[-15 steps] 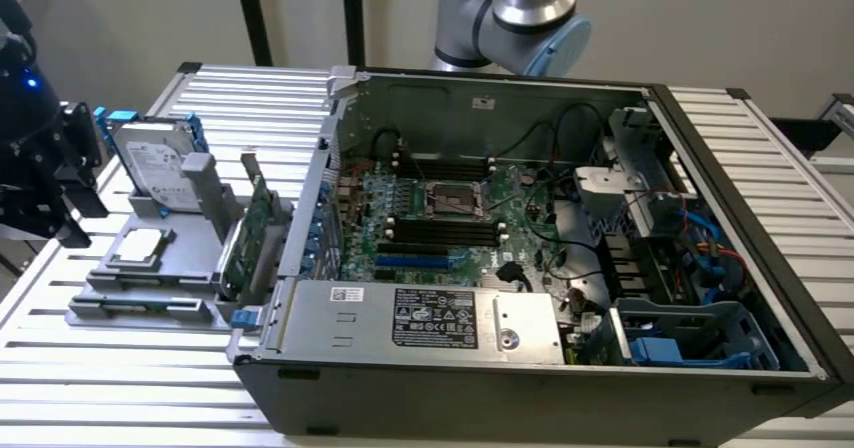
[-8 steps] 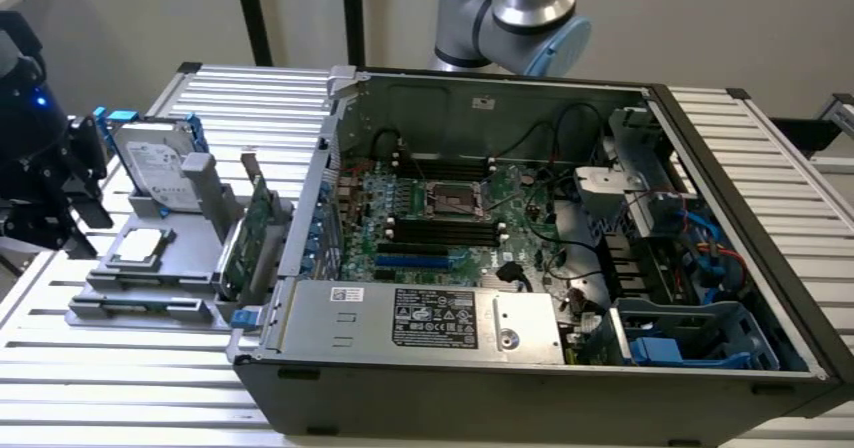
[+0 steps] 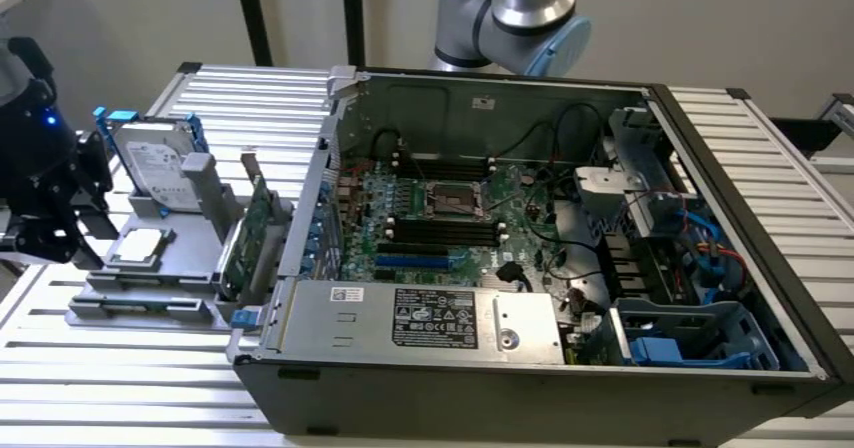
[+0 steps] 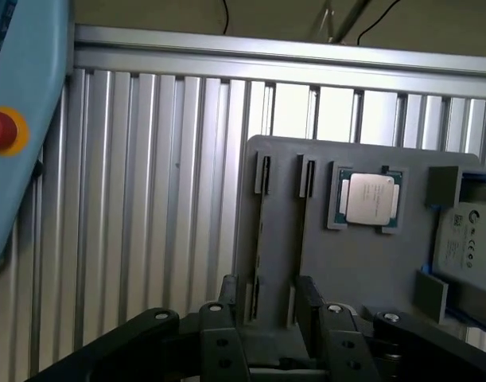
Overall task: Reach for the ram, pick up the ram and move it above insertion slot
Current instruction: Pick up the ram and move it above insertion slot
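My gripper hangs at the exterior view's far left, beside and slightly above the grey parts holder. In the wrist view it is open, and the two dark fingers frame the holder's two narrow slots, which hold thin memory sticks on edge. Nothing sits between the fingers. Green boards stand upright on the holder's side nearest the case. The dark memory slots lie on the motherboard inside the open computer case.
On the holder lie a processor chip and a silver hard drive in a blue frame. The case's power supply and cables fill its near side. The arm's base joint rises behind the case. A red button shows on a blue part.
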